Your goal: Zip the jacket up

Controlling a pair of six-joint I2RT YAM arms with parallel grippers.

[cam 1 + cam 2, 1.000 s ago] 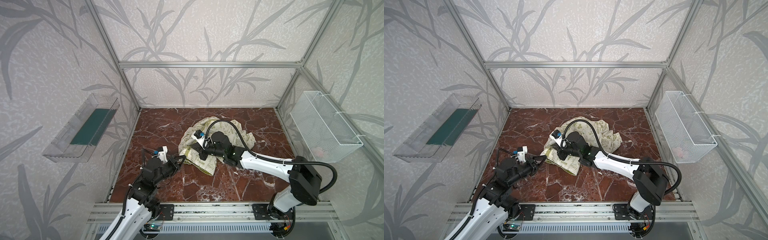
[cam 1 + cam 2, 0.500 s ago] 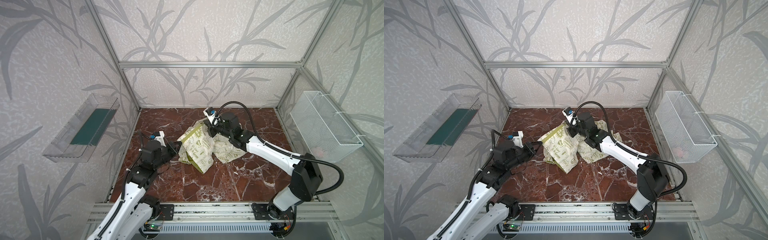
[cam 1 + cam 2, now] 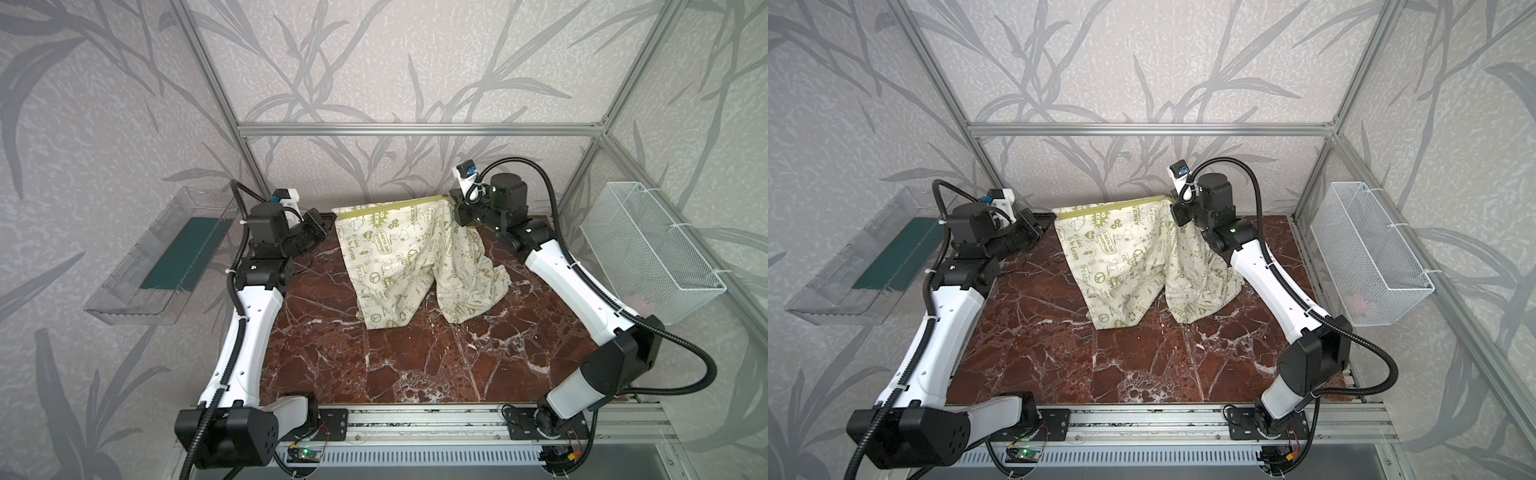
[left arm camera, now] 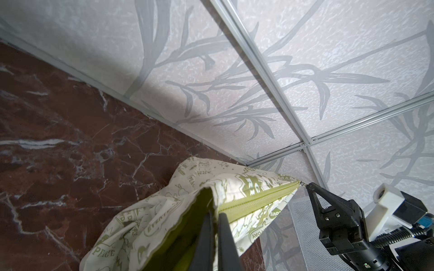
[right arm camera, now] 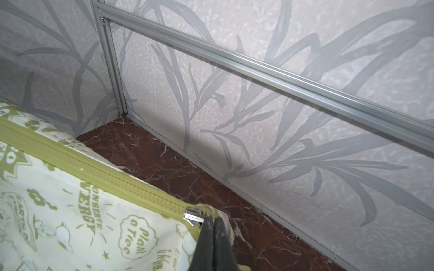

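Observation:
The jacket [image 3: 407,257], cream with olive-green doodles, hangs lifted between my two grippers in both top views, and its lower folds rest on the marble table [image 3: 415,365]. Its green zipper [image 3: 390,205] runs taut along the top edge, teeth joined. My left gripper [image 3: 332,216] is shut on the zipper's left end; in the left wrist view the gripper [image 4: 215,212] pinches the fabric beside the green lining [image 4: 187,225]. My right gripper [image 3: 451,199] is shut at the right end; in the right wrist view the gripper [image 5: 212,219] clamps right behind the silver slider [image 5: 192,217].
A white wire basket [image 3: 648,249] hangs on the right wall. A clear tray with a dark green pad [image 3: 166,253] hangs on the left wall. The back wall with its aluminium frame [image 3: 415,129] stands just behind the lifted jacket.
Both arms have risen and drawn apart. The jacket, bunched on the table a second ago, now hangs stretched between them, and the right gripper has travelled back and right along the zipper.

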